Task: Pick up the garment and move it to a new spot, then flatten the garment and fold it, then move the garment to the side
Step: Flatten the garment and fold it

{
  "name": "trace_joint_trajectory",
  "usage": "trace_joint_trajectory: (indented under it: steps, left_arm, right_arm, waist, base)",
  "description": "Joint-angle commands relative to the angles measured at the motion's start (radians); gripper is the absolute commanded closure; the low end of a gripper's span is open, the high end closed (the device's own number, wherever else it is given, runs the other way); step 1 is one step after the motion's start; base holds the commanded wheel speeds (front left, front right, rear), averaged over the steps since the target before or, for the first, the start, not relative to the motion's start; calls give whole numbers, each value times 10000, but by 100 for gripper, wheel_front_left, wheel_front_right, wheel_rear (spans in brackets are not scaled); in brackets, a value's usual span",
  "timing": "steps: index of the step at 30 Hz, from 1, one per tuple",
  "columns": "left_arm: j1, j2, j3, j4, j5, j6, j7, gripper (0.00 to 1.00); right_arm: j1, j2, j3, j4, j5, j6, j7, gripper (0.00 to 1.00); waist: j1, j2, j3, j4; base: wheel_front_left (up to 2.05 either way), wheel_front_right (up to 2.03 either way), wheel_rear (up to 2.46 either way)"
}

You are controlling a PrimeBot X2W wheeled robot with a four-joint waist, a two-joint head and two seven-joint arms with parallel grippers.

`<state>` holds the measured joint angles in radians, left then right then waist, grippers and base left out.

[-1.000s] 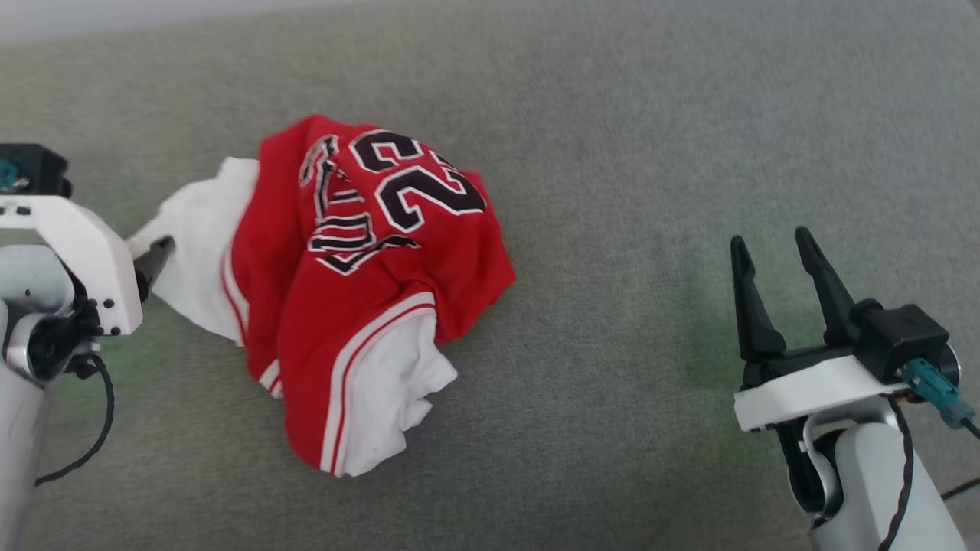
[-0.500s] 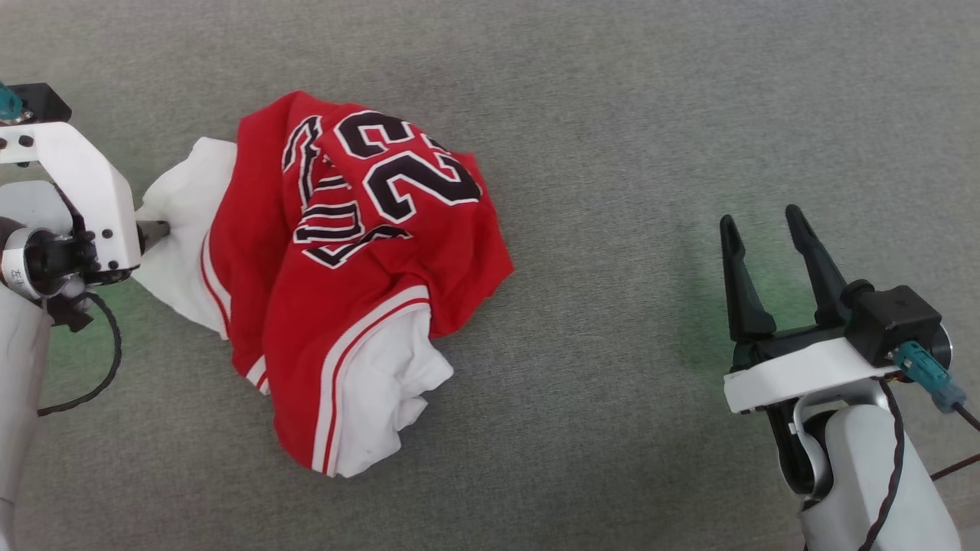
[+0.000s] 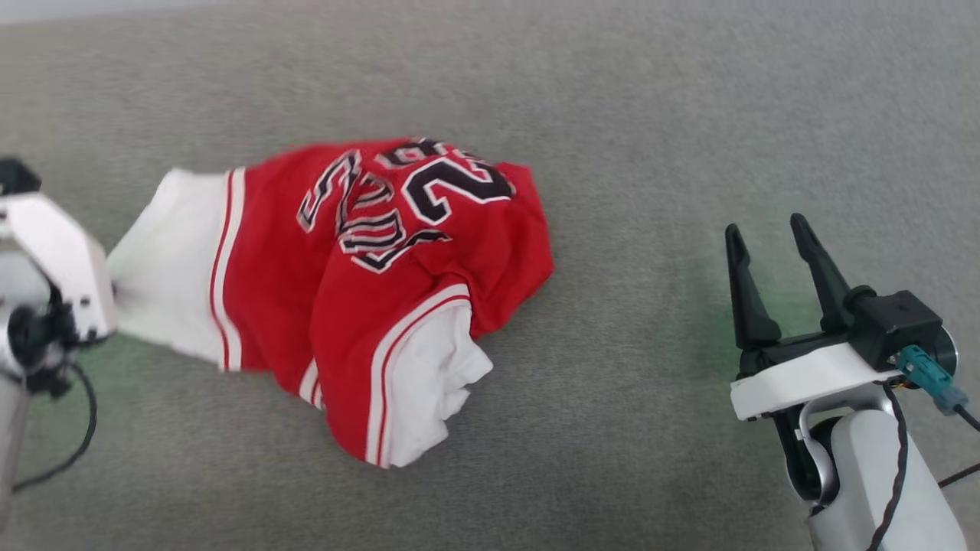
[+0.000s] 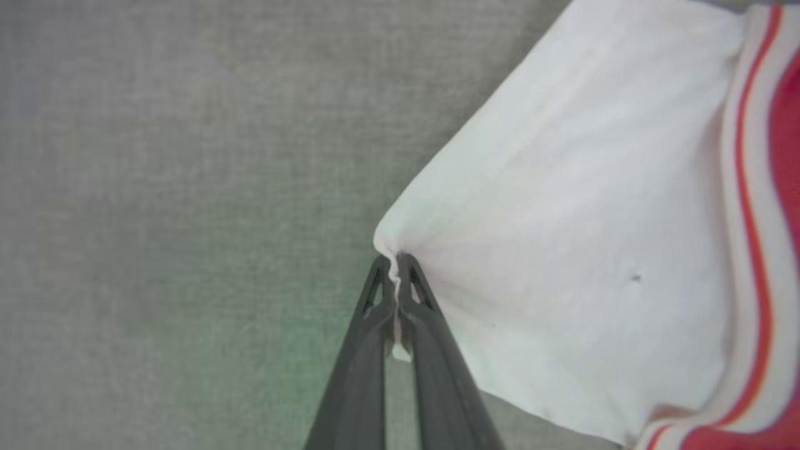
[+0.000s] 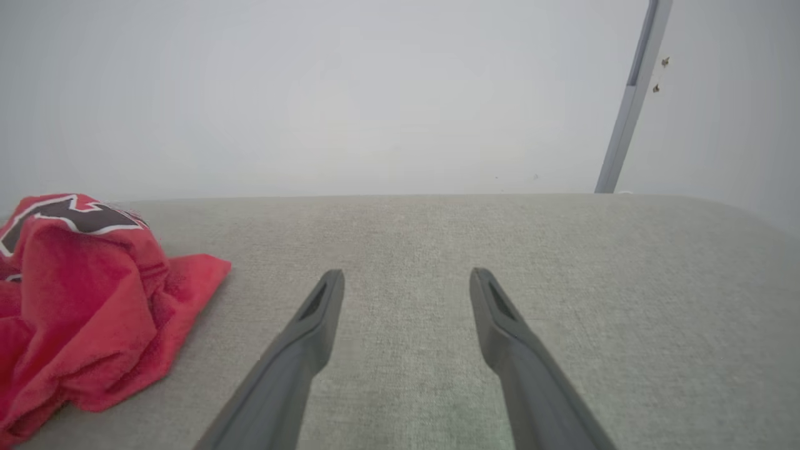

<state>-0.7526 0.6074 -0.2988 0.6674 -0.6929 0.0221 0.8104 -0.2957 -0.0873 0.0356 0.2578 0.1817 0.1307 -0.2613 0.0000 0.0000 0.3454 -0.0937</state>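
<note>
- Where the white sleeve (image 4: pixel 562 250) narrows to a point, the left gripper (image 4: pixel 394 265) has its two dark fingers pressed together on a small fold of the cloth, as the left wrist view shows.
- From that pinch the sleeve fans out taut toward the red-and-white striped trim (image 4: pixel 744 219).
- The garment (image 3: pixel 398 291) lies bunched on the grey fabric surface (image 3: pixel 651 115), left of centre in the head view. Its pinched sleeve is drawn out toward the left arm's white mount (image 3: pixel 57 268).
- Black, white-outlined letters and numbers (image 3: pixel 406 207) sit crumpled on top of the red body, and a second white sleeve (image 3: pixel 436 383) curls at the near edge.
- The right gripper (image 3: pixel 766 229) is at the lower right, well apart from the garment, with its fingers spread and nothing between them.
- In the right wrist view those spread fingers (image 5: pixel 312 325) point across bare surface. The red heap of the garment (image 5: pixel 81 325) is at the left edge, and a pale wall (image 5: pixel 375 94) and a slim grey pole (image 5: pixel 631 100) stand beyond.
</note>
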Motion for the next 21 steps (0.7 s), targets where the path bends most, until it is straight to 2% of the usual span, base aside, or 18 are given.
trace_joint_trajectory:
  steps: [1,6,9,10,11,12,13,21]
  left_arm:
    - [523,134,110,-252,-154,189,-21,100]
    - [2515,404,425,-1700,-533,922,289,100]
    - [3359,306,496,-2422,-710,1008,69,100]
    - [3542,280,519,-2608,-724,999,-101,94]
    - [3703,238,548,-2736,-745,1002,-257,53]
    - [3848,167,542,-2858,-784,951,-397,7]
    - [3938,115,563,-2973,-814,890,-561,0]
    - [4404,-41,702,-3922,-435,241,-2741,0]
  right_arm:
    - [116,-41,73,14,-80,1,-48,0]
    - [238,-133,164,121,-8,1,-48,0]
    - [370,-194,270,207,63,1,-24,0]
    - [387,-224,346,214,103,1,11,0]
    - [379,-235,411,226,165,1,47,0]
    - [370,-264,498,230,190,1,55,0]
    - [375,-293,590,225,226,1,103,0]
    - [536,-698,1677,251,738,1,749,0]
  waist:
    - [0,0,-295,282]
    - [0,0,-730,695]
    - [0,0,-898,896]
    - [0,0,-942,959]
    - [0,0,-990,1019]
    - [0,0,-1049,1067]
    - [0,0,-1109,1111]
    - [0,0,-1706,1555]
  base:
    - [0,0,0]
    - [0,0,0]
    - [0,0,0]
    - [0,0,0]
    - [0,0,0]
    - [0,0,0]
    - [0,0,0]
    - [0,0,0]
